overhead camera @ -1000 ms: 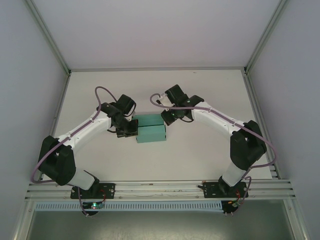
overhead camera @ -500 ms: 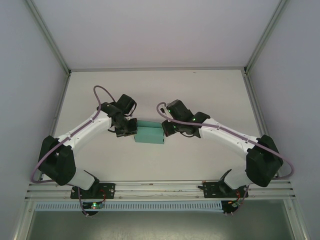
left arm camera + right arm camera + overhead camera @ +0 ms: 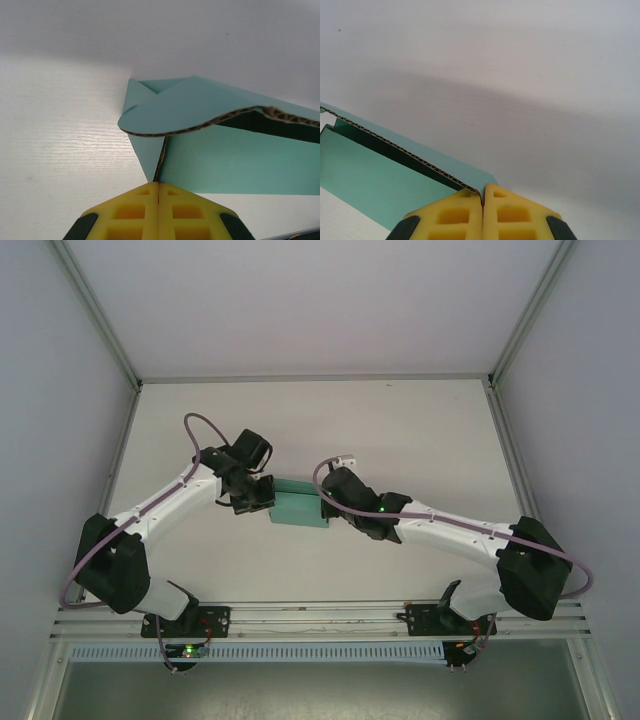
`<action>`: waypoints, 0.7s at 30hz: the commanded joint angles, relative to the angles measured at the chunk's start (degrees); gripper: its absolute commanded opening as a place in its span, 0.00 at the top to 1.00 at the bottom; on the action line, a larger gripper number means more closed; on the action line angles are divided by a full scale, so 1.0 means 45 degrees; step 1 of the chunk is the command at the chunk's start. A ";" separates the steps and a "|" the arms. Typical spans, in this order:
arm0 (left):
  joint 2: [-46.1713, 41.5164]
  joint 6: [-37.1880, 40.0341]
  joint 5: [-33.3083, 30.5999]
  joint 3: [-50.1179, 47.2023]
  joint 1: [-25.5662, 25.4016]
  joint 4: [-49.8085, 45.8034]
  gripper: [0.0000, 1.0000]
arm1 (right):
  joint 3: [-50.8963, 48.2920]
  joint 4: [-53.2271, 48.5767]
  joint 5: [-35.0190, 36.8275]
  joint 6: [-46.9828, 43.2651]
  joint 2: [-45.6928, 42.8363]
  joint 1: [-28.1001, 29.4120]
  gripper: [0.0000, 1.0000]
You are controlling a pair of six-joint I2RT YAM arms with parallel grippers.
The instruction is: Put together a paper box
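Observation:
The teal-green paper box (image 3: 300, 506) sits in the middle of the table, partly folded, between my two grippers. My left gripper (image 3: 264, 498) is at its left end. In the left wrist view its yellow fingers (image 3: 125, 212) are shut on the corrugated edge of an upright wall of the box (image 3: 230, 155), and a curved flap arches above. My right gripper (image 3: 329, 508) is at the box's right end. The right wrist view shows that gripper (image 3: 483, 190) shut on the corner of a box wall (image 3: 370, 175), with the dark inside of the box showing beneath the wall's edge.
The white table (image 3: 420, 430) stretches out behind and to the right of the box. Metal frame posts (image 3: 120, 430) and pale walls enclose it on three sides. A slotted rail (image 3: 320, 618) runs along the near edge by the arm bases.
My right arm has swung slightly toward the near edge, its wrist now at the box's right end. The box looks narrower from above and has shifted slightly. The left arm has barely moved.

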 commanded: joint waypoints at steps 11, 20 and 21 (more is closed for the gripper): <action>0.0974 -0.0295 -0.0294 -0.0895 -0.0524 0.0579 1.00 | 0.1038 -0.1664 0.0994 0.2513 0.1181 0.0808 1.00; 0.0985 -0.0380 -0.0281 -0.0913 -0.0589 0.0692 1.00 | 0.0296 -0.2616 0.3221 0.3589 0.1243 0.1951 1.00; 0.0980 -0.0425 -0.0278 -0.0930 -0.0602 0.0728 1.00 | 0.0286 -0.2673 0.3417 0.3626 0.1213 0.2063 1.00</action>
